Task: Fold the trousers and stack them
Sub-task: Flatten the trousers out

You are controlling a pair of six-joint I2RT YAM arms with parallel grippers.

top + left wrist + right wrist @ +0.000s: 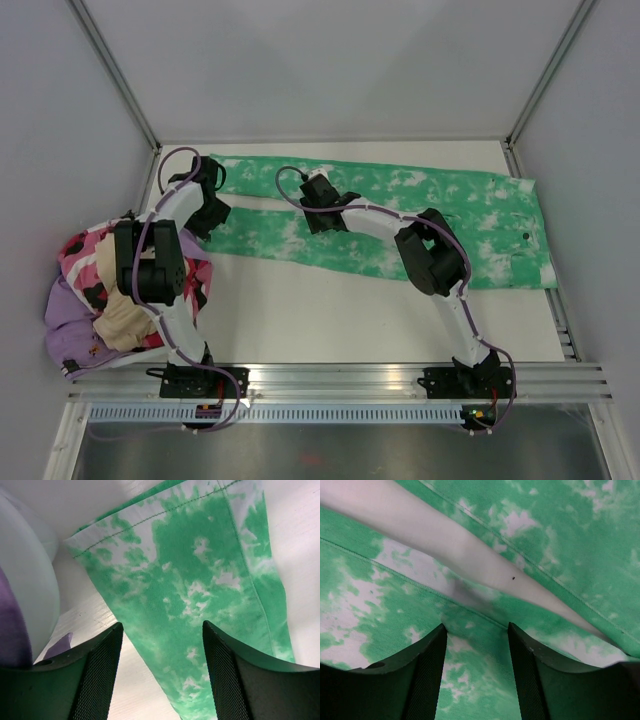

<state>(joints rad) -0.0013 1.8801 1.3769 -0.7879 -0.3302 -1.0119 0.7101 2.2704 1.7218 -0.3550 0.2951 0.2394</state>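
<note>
The trousers (pixel 440 215) lie flat along the far side of the table (pixel 330 320) (waist rightward). The left gripper (pixel 161 630) hangs over a leg hem, jaws partly open, empty; the right gripper (pixel 477 627) likewise, where the legs part.

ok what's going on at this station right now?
The trousers lie spread flat across the far side of the table, not folded yet. The left arm holds its jaws open over a leg hem. The right arm holds its jaws open over the gap between the legs. Neither grips fabric. A pile of other clothes sits at the left.
</note>
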